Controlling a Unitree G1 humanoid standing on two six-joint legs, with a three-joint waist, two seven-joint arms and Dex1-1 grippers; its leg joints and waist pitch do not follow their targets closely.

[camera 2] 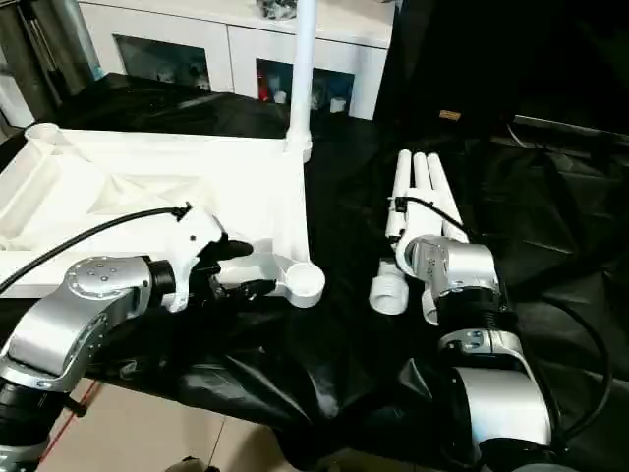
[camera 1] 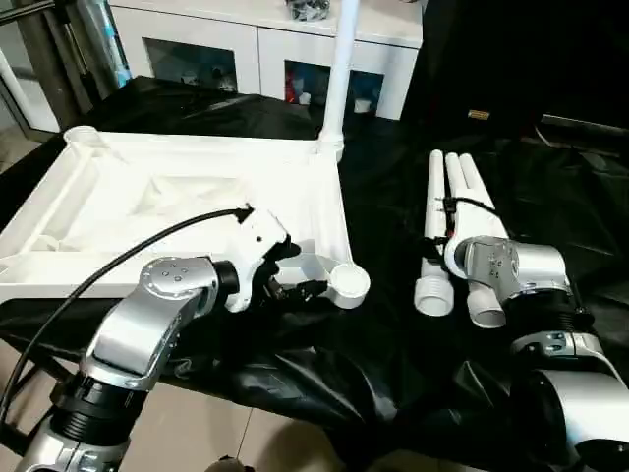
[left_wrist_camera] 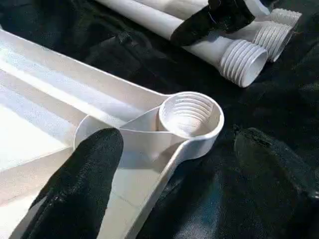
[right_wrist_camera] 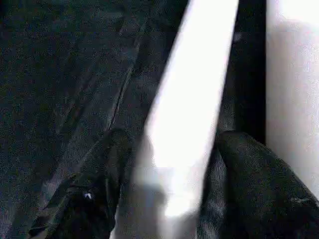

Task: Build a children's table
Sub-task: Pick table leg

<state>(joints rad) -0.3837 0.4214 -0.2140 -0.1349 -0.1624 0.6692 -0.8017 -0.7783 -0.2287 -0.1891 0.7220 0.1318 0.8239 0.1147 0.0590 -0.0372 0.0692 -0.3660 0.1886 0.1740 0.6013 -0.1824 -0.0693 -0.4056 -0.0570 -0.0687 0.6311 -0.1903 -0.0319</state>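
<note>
Tabletop (camera 1: 187, 197): white, upside down on black cloth (camera 1: 393, 324), ribbed underside up; its near-left part cut off at the head view's edge. Near right corner socket (camera 1: 348, 282): threaded inside, vacant, jutting over the cloth with bare cloth around it.

Upright leg (camera 1: 337, 79): seated in the far right corner socket; upper end cut off by the frame.

Loose legs (camera 1: 450, 221): three white tubes lying side by side on the cloth, well right of the tabletop, threaded ends toward the robot. The right arm's silver wrist covers their near ends in part.

Left gripper (camera 1: 291, 270): fingers spread wide, holding nothing, just beside the near right socket. In the left wrist view one finger (left_wrist_camera: 84, 184) lies over the tabletop rim, the other over cloth.

Right gripper (right_wrist_camera: 164, 189): black fingers showing just left of its wrist in the head views. Right wrist view: a black finger on each side of one white tube; whether they press it cannot be made out.

White cabinet (camera 1: 265, 44): behind the table
</note>
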